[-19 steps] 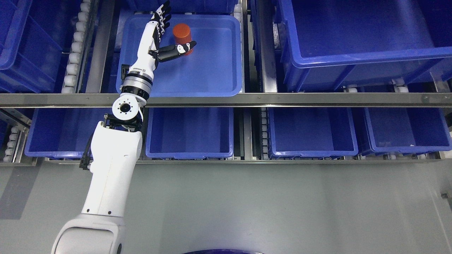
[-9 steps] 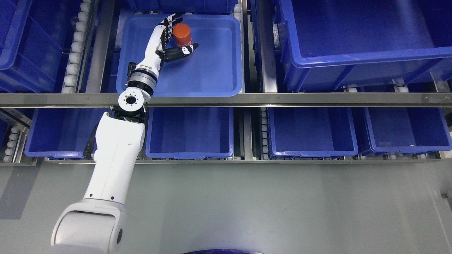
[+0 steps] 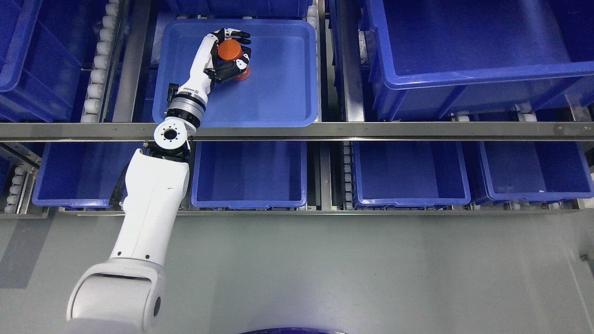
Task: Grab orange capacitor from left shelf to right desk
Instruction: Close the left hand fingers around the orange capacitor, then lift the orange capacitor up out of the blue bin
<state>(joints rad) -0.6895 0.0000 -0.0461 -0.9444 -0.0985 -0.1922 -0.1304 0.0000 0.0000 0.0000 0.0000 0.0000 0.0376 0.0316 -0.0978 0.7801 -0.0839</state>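
An orange cylinder, the capacitor [image 3: 229, 48], stands in a shallow blue tray [image 3: 278, 93] on the upper shelf, left of the middle of the head view. My left hand [image 3: 233, 52] reaches into the tray from the lower left. Its fingers curl over the capacitor's far side and its thumb presses the near side, so the hand is shut on it. The middle of the capacitor is hidden behind the thumb. My right arm does not show.
A metal shelf rail [image 3: 371, 131] crosses the picture just below the tray, under my left forearm. Deep blue bins [image 3: 464, 41] fill the upper right, and more blue bins [image 3: 250, 176] sit on the lower level. Grey floor [image 3: 371, 269] lies below.
The left hand went from spread beside the capacitor to wrapped around it. The fingers closed over its top and the thumb came in; the capacitor shifted slightly left and down.
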